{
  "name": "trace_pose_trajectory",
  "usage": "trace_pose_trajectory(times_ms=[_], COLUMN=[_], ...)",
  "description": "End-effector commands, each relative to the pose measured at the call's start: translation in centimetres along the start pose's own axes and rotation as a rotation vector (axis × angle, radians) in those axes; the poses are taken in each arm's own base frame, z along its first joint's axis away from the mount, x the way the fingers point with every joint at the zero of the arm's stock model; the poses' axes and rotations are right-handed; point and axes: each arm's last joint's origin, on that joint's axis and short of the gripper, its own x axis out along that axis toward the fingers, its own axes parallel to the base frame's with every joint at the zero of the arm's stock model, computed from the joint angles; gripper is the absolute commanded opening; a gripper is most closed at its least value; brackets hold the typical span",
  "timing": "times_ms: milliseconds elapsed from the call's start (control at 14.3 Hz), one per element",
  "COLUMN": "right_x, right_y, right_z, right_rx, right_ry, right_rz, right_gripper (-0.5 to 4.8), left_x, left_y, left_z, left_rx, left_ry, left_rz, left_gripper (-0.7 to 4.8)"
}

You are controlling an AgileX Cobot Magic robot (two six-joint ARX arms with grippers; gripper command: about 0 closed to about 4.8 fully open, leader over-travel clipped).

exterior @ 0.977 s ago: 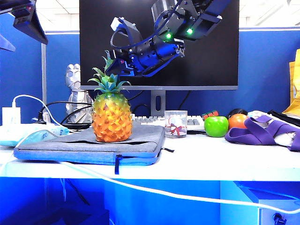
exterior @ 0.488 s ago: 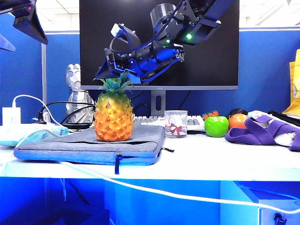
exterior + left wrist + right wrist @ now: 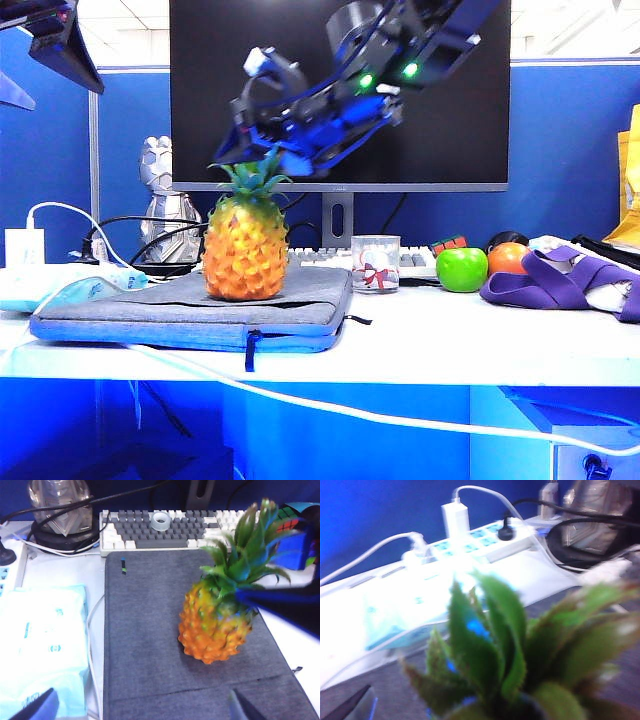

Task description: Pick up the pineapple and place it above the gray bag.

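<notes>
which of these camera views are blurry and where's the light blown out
Exterior view: right pincer and its arm smeared by motion above the sharp pineapple. Right wrist view: leaf crown soft and out of focus, power strip overexposed. Left wrist view: mostly sharp, white packet blown out, left pincer tips dark at the frame edge.

- Pineapple (image 3: 244, 255): orange-yellow diamond scales, green crown.
- Bag (image 3: 300, 300): gray, dark zipper pull.
- Apple (image 3: 461, 269): green.
- Strap (image 3: 560, 280): purple.
- Monitor (image 3: 200, 90): black.
</notes>
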Motion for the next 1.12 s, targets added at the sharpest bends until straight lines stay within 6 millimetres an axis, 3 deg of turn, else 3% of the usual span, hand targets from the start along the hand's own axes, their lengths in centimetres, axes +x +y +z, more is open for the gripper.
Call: trace_pose_trajectory(times_ms=[70,558,837,1117], right_x=[-1.5,-2.5,-6.9,-11.1], right_y=[-0.3,0.4,1.3,3.0], right_z=[1.3,1.6,4.2,4.5], right_rx=[-0.004,0.044,0.031,0.094], right_ry=[0.0,0.076,0.171,0.405], right_rz=[-0.012,0.077,0.055,0.043], right_gripper=[4.79,4.79,4.79,4.79], left_x=[-0.1,-0.2,-1.2,-2.8], left_y=[-0.1,-0.1,-0.2,-0.6], left_z=[0.3,0.3,1.0,3.5], left_rx=[-0.012,-0.019,-0.008,0.0], left_ry=[-0.018,-0.014,-0.033,-0.05], left_rz=[-0.01,-0.028,-0.025,-0.035], left_gripper=[4.79,4.79,4.79,4.79])
